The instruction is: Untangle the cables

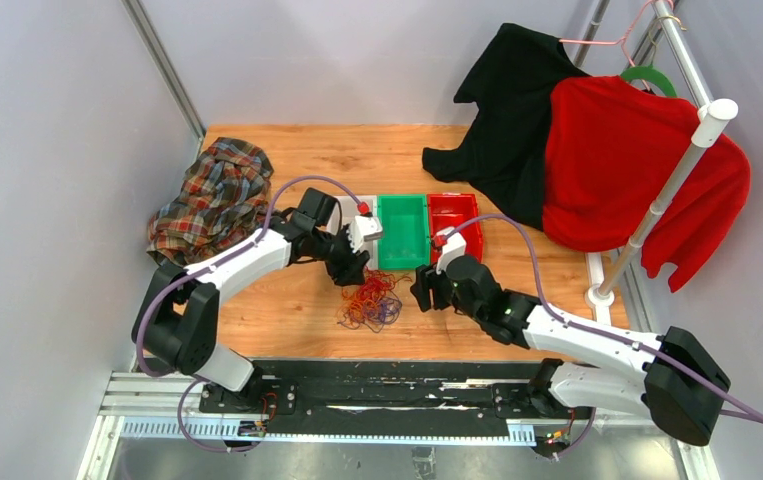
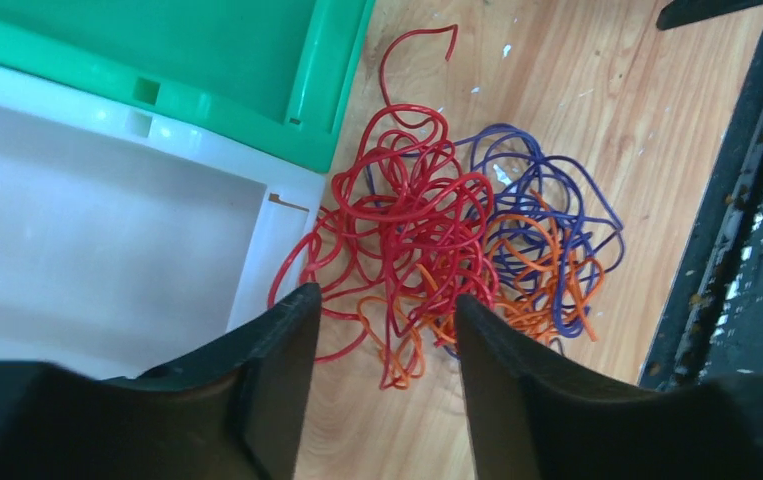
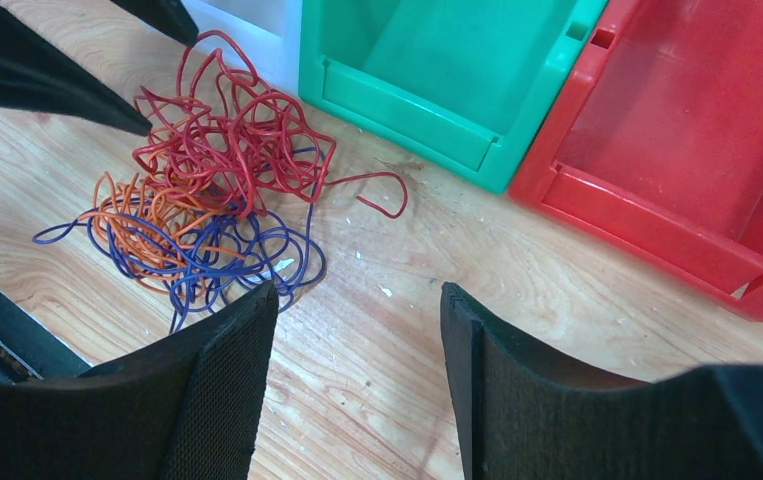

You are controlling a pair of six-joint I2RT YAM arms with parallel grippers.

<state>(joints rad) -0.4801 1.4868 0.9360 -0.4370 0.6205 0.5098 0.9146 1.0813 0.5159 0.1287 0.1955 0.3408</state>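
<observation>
The cables (image 1: pixel 370 302) lie in one tangled heap of red, orange and purple wire on the wooden table, just in front of the bins. In the left wrist view the cables (image 2: pixel 447 235) lie just past my fingertips, red to the left, purple and orange to the right. My left gripper (image 1: pixel 349 272) (image 2: pixel 387 300) is open and empty, at the heap's far edge. My right gripper (image 1: pixel 425 290) (image 3: pixel 359 295) is open and empty, to the right of the heap; the cables (image 3: pixel 207 190) lie to its left, apart from it.
A white bin (image 1: pixel 365 205), a green bin (image 1: pixel 402 230) and a red bin (image 1: pixel 454 215) stand side by side behind the heap. A plaid cloth (image 1: pixel 212 195) lies at the back left. Black and red garments (image 1: pixel 597 150) hang on a rack at the right.
</observation>
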